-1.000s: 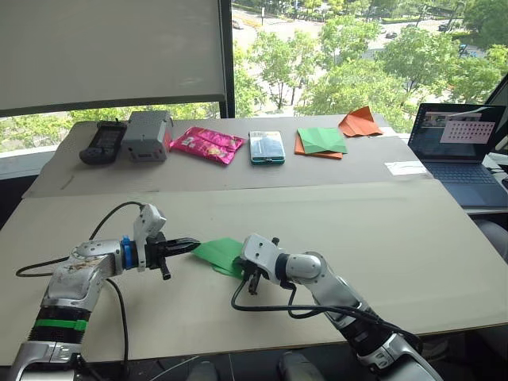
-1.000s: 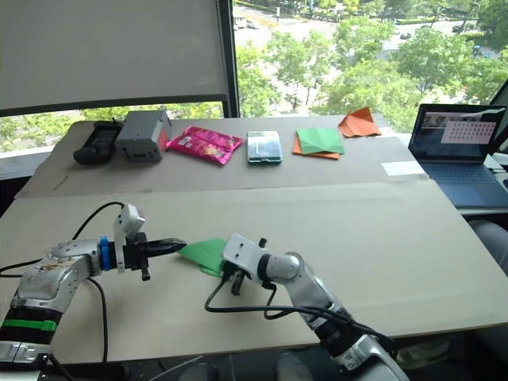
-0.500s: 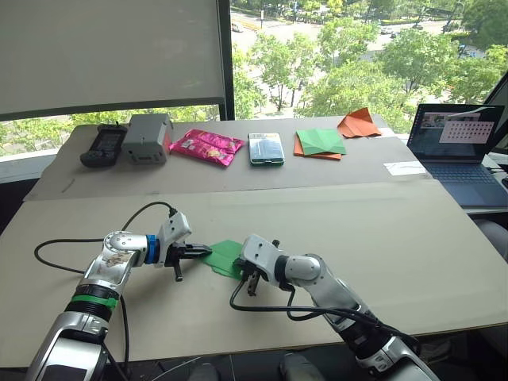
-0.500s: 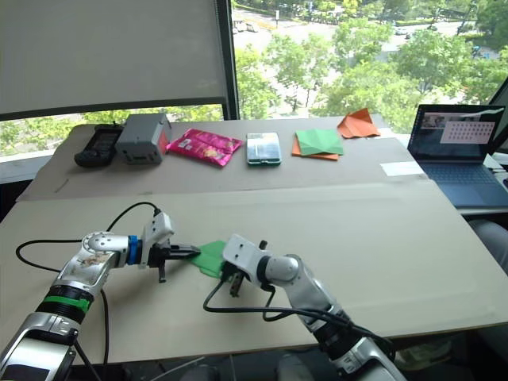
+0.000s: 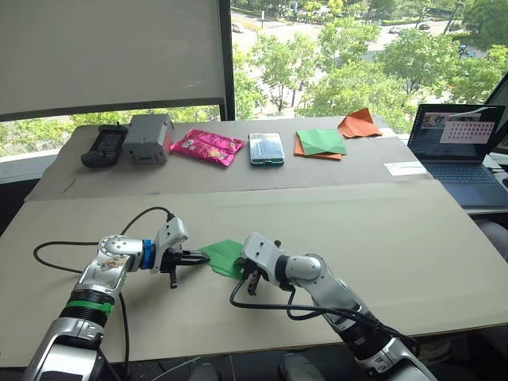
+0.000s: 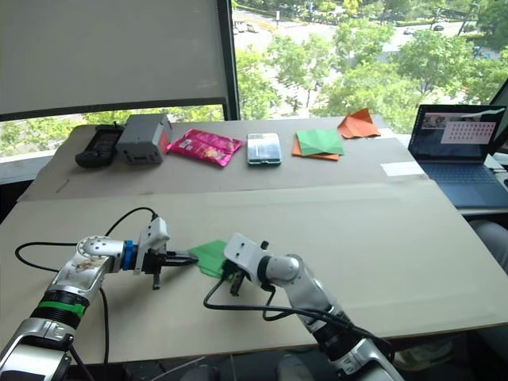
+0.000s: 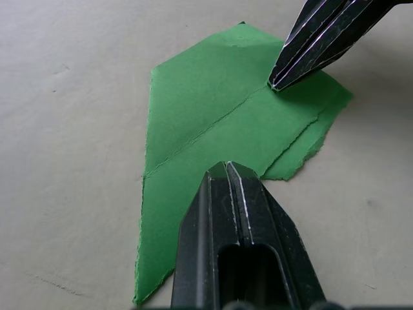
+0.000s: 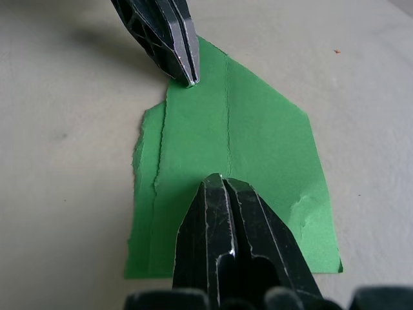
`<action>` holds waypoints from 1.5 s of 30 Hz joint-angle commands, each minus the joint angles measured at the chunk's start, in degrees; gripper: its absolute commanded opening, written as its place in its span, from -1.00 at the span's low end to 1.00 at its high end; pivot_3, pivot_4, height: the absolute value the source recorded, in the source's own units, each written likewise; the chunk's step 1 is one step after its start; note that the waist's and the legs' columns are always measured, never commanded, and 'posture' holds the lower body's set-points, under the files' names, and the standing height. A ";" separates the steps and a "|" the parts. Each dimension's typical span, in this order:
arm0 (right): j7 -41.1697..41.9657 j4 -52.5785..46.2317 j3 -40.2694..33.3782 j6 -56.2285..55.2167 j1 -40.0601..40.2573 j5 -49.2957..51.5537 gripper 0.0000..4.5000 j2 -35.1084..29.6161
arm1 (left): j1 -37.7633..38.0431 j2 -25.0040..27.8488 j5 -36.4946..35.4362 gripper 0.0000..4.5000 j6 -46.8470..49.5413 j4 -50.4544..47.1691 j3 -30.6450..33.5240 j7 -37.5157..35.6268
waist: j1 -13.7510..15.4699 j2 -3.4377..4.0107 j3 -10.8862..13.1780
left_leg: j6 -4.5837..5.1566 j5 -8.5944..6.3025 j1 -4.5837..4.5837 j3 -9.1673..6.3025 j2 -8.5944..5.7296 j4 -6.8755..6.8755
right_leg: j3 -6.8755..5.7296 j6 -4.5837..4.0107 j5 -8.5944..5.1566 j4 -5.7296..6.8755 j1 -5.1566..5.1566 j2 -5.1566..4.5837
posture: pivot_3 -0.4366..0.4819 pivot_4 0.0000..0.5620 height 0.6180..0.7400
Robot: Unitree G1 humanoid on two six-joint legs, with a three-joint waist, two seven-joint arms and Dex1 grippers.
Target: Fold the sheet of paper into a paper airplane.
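Between tools — sheet of paper [image 5: 225, 255], flat.

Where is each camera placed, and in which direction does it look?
Left eye, right eye: on the head, looking forward and down over both arms at the table.
Left wrist: along the shut left tool at the sheet of paper; the right tool enters.
Right wrist: along the shut right tool.
All share the paper.

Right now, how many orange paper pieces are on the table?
2. An orange pointed paper shape lies at the far edge of the table, near the laptop. Orange paper also sits under a green sheet just beside it; how many orange sheets that stack holds is hidden.
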 commanded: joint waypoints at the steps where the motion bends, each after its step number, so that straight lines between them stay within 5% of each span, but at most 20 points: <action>1: -1.37 -1.84 -2.69 2.13 0.51 1.49 -0.98 0.76 | 1.67 0.29 3.97 -1.00 -0.99 1.73 -2.11 1.62 | 0.04 0.01 -0.01 | 0.00 0.00 0.00 0.00 0.00 0.00 | 0.00 0.00 0.00 0.00 0.00 0.00 | -0.05 -0.47 1.00; 3: -1.73 -5.53 -6.96 4.49 1.06 4.81 -0.98 1.77 | 2.14 0.09 4.83 -1.00 -2.00 2.24 -2.58 2.11 | 0.18 0.02 -0.01 | 0.00 0.00 0.00 0.00 0.00 0.01 | 0.00 0.00 0.00 0.00 0.01 0.00 | -0.05 -0.47 1.00; 4: -1.40 -7.18 -8.34 5.65 1.31 6.28 -0.71 1.87 | 2.26 -0.01 4.97 -1.00 -2.25 2.38 -2.66 2.25 | 0.24 0.03 -0.01 | 0.00 0.00 -0.02 0.00 0.00 0.03 | 0.00 0.00 0.00 0.00 0.01 0.00 | -0.05 -0.47 1.00; 11: -2.11 -14.91 -19.86 23.96 2.75 18.26 0.33 3.63 | 2.66 -0.49 4.82 -1.00 -2.33 1.60 -3.05 2.82 | 0.44 0.13 -0.08 | 0.00 0.00 -0.03 -0.01 0.00 0.10 | 0.00 -0.04 -0.02 0.06 0.00 0.00 | -0.05 -0.47 1.00; 24: -6.64 -8.68 -28.30 41.21 2.49 30.68 0.33 9.11 | 3.06 -0.92 4.53 -1.00 -1.98 0.39 -2.76 3.88 | 0.56 0.17 -0.08 | 0.00 0.00 -0.04 0.00 0.00 0.11 | 0.00 -0.14 -0.08 0.04 0.00 -0.01 | -0.05 -0.47 1.00; 37: -9.38 3.23 -31.96 36.09 -2.68 34.96 0.33 15.25 | 3.73 -0.85 4.38 -1.00 -1.43 -0.56 -2.46 4.64 | 0.25 0.25 -0.10 | 0.00 -0.01 -0.06 -0.01 0.01 0.10 | 0.00 0.01 -0.02 0.04 0.01 -0.01 | -0.05 -0.47 1.00; 45: -6.70 -0.52 -30.33 28.89 -2.79 34.00 0.33 10.65 | 3.77 -0.79 4.40 -1.00 -1.31 -0.56 -2.51 4.79 | 0.26 0.31 -0.05 | 0.00 -0.01 -0.08 -0.01 0.00 0.10 | 0.00 -0.02 -0.04 0.03 -0.01 -0.01 | -0.05 -0.47 1.00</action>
